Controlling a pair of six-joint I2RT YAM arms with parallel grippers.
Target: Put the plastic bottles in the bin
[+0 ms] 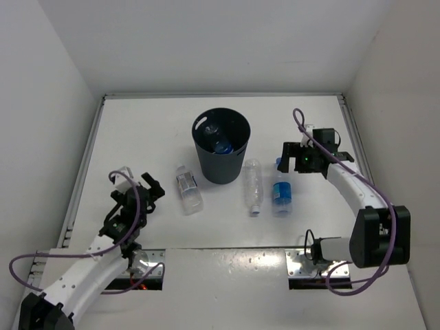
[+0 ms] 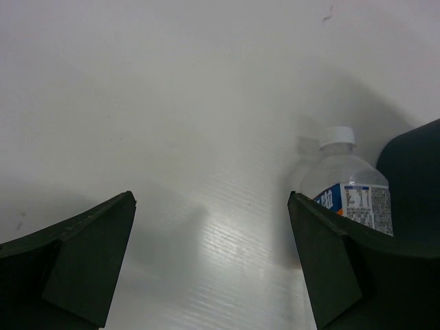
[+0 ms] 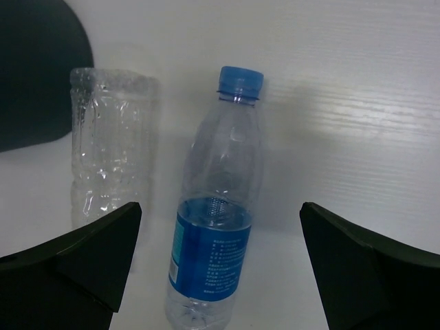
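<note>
Dark bin (image 1: 220,169) upright, blue-label bottle (image 1: 221,146) inside; white-label bottle (image 1: 187,190) lying left, clear bottle (image 1: 252,185), blue-capped bottle (image 1: 281,192) right.

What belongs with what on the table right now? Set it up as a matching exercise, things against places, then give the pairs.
1. white-capped bottle
2. unlabelled bottle
3. blue-capped bottle
4. bin

A. rightmost bottle on the table
B. holds a fourth bottle
C. lying left of the bin
D. lying between two other bottles

Pairs: 1-C, 2-D, 3-A, 4-B.

Overhead; low wrist close-ups on bottles (image 1: 281,192)
</note>
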